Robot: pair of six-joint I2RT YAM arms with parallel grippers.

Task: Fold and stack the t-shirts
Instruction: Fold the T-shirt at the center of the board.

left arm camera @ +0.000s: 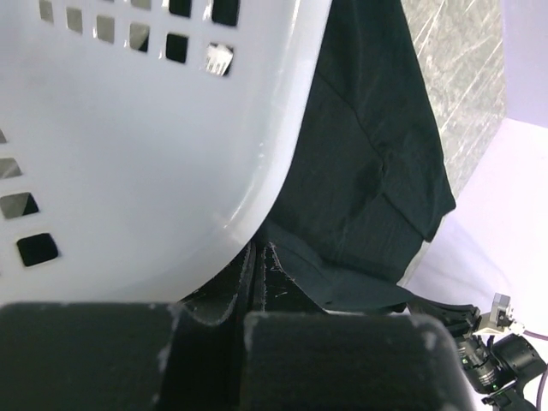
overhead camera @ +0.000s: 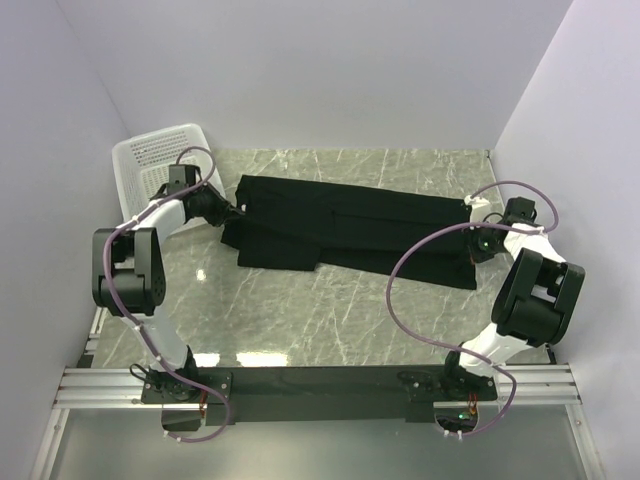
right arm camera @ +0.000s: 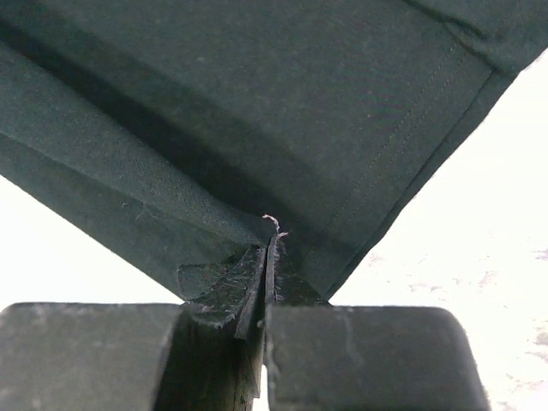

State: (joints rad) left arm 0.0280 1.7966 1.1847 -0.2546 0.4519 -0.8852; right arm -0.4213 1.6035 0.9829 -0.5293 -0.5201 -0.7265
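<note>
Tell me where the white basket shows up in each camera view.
Top external: the white basket sits at the upper left.
Left wrist: it fills the upper left, close up.
Right wrist: not in it.
Shared landmark: the black t-shirt, right of the basket in the left wrist view and across the top of the right wrist view.

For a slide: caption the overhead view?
Black t-shirt stretched across the table between both shut jaws, white basket at far left.

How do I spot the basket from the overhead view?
On the marble table, look to the far-left corner. The basket stands there, beside the black t-shirt stretched across the table. It alone is white, rigid plastic with square holes.
</note>
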